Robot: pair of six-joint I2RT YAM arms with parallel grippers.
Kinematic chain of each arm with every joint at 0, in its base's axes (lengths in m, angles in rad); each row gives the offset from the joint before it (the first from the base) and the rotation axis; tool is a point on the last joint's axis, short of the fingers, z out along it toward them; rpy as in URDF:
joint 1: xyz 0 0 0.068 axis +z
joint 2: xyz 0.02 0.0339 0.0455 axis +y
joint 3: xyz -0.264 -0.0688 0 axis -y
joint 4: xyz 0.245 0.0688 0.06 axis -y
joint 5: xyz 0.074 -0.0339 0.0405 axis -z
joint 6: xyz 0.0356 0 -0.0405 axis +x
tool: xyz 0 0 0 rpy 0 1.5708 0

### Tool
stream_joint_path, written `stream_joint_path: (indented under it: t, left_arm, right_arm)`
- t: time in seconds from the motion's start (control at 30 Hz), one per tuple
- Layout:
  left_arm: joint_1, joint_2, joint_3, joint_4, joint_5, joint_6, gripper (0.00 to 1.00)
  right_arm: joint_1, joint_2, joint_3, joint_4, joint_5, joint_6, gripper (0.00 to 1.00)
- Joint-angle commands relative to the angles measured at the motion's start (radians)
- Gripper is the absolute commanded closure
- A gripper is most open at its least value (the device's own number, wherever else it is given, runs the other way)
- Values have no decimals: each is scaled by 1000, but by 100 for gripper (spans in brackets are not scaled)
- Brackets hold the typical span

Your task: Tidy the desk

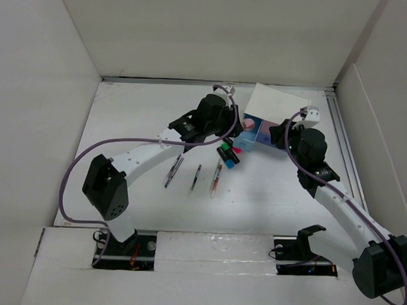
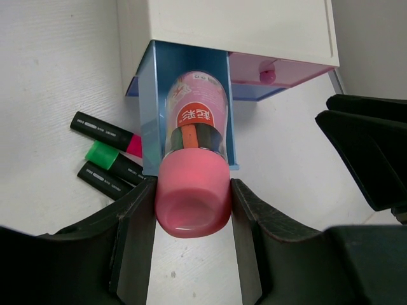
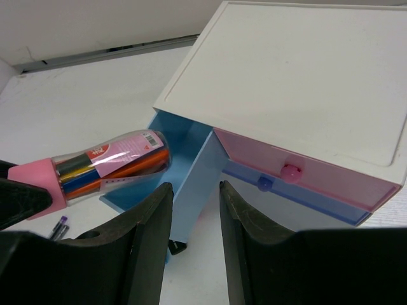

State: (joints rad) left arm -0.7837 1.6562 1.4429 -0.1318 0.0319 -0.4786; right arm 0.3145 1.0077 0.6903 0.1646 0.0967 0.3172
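The tabletop [image 1: 255,201] is a large, flat, matte-white rectangle. It lies level and fills the middle of the top view. Upright white panels [image 1: 32,86] enclose it on the left, far and right sides and meet it at its edges. Its near edge runs just beyond the arm bases in that view.

White-linked arms [image 1: 146,152], black joints [image 1: 105,186] (purple cables [image 1: 64,181] alongside).
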Motion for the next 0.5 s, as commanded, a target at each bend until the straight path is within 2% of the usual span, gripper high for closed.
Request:
stream_joint_path:
  t: [0.0,0.3,0.47]
  left_arm:
    - [-6,11,73,49,-13,15,100]
    - [-6,97,129,51,-23,18,100]
    - [-80,172,232,-8,-189,55,100]
  right_arm:
    - [-6,-6,29,29,-2,-6,59]
    - [-6,-4,26,29,0,-6,59]
    - [-6,3,28,33,-3,-3,59]
